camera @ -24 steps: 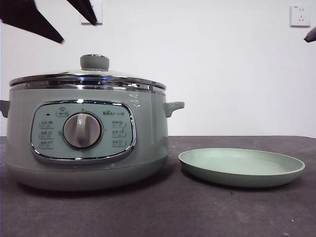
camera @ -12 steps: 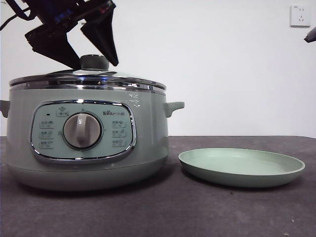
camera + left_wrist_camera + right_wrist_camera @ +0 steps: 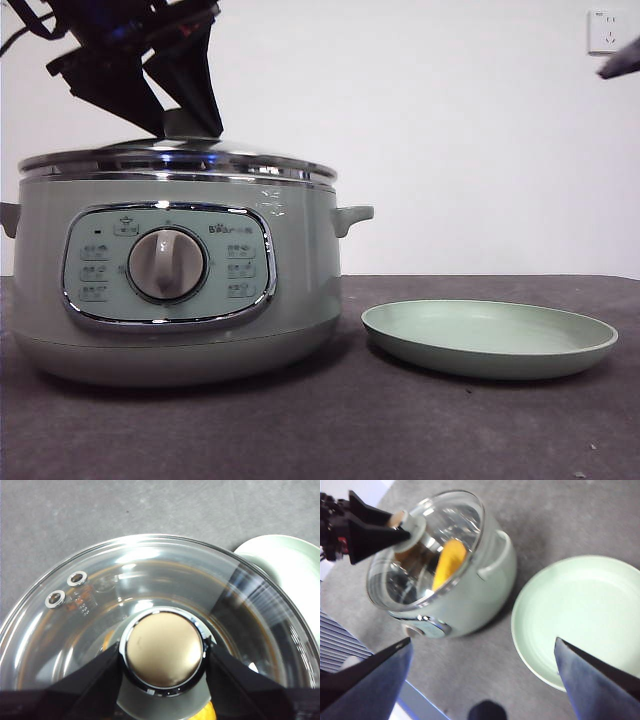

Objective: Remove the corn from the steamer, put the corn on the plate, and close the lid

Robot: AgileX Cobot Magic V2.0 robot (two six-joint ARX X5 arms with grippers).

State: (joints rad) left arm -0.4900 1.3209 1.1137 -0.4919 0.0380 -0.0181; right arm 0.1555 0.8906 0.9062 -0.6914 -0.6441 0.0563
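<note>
Gripping lid (image 3: 150, 580) knob: left end effector (image 3: 164, 666) (steamer (image 3: 170, 270) covered).

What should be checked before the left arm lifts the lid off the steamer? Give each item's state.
1. Left gripper straddles the lid's knob, a jaw at each side: ok.
2. Jaws clamped firmly on the knob: ok.
3. Lid seated level on the steamer: ok.
4. Corn inside, seen through the glass: ok.
5. Plate bare and beside the steamer, ready for the corn: ok.
6. Right gripper open, high above the table, away from the lid: ok.
</note>
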